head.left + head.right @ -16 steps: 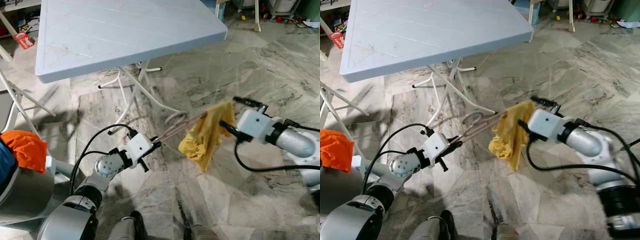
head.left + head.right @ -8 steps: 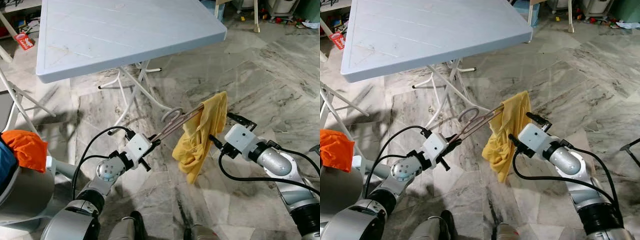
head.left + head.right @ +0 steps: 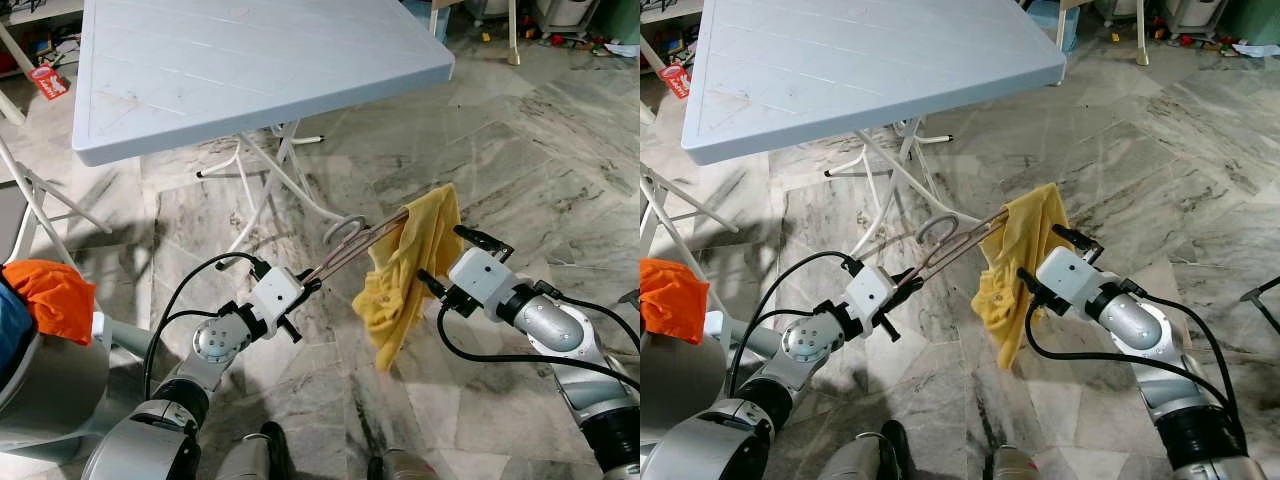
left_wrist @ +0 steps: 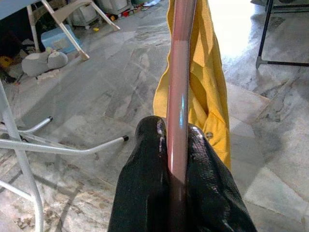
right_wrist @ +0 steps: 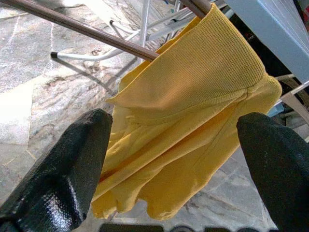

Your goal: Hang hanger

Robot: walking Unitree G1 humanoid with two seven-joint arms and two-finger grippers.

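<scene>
My left gripper [image 3: 306,287] is shut on one end of a brown metal hanger [image 3: 352,246], which slants up and to the right above the floor; its metal hook [image 3: 341,228] curls near the middle. In the left wrist view the hanger bar [image 4: 179,96] runs between my two black fingers [image 4: 147,183]. A yellow garment [image 3: 408,268] is draped over the hanger's far end and hangs down loosely. My right gripper [image 3: 436,262] is open just right of the cloth, apart from it; its fingertips [image 5: 63,164] frame the yellow garment [image 5: 193,121].
A light blue folding table [image 3: 250,70] stands ahead on white legs [image 3: 270,185] over a marble floor [image 3: 560,150]. An orange cloth [image 3: 50,295] lies on something at my far left. Clutter lines the far wall.
In the last second my right gripper dropped lower and came off the yellow garment. The cloth then swung and now hangs a little further right. The left gripper has kept the hanger steady.
</scene>
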